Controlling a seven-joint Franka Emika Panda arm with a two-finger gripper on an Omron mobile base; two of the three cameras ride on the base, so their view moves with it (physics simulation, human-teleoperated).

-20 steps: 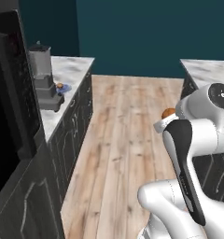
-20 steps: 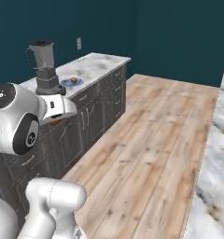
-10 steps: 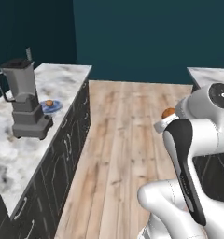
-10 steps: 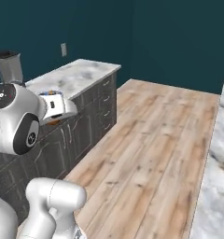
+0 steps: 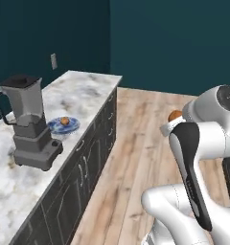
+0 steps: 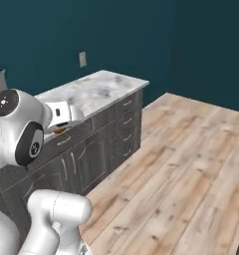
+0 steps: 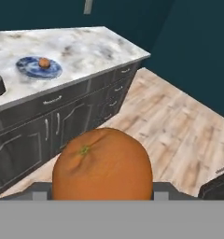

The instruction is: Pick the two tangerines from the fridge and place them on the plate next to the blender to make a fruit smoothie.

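My gripper (image 7: 103, 187) is shut on one tangerine (image 7: 103, 163), which bulges large and orange at the bottom of the hand view. The same fruit (image 5: 174, 115) peeks out beside the white arm, above the wooden floor. The other tangerine (image 5: 64, 121) lies on the blue-and-white plate (image 5: 70, 127) on the marble counter, just right of the grey blender (image 5: 28, 122). From the hand, the plate (image 7: 32, 70) and its tangerine (image 7: 44, 62) lie up and to the left, well apart from the gripper. In the right base view the gripper (image 6: 65, 115) hovers in front of the counter's edge. The fridge is out of view.
The marble counter (image 5: 88, 91) runs along the left over dark drawers and cabinet doors (image 7: 62, 123). A wood floor (image 5: 136, 143) stretches between it and the robot. Teal walls close off the back, with a wall outlet (image 5: 53, 61) above the counter.
The base has moved, so the whole picture has shifted: the blender and plate now sit nearer and lower in the left base view. The gripper still holds the tangerine.
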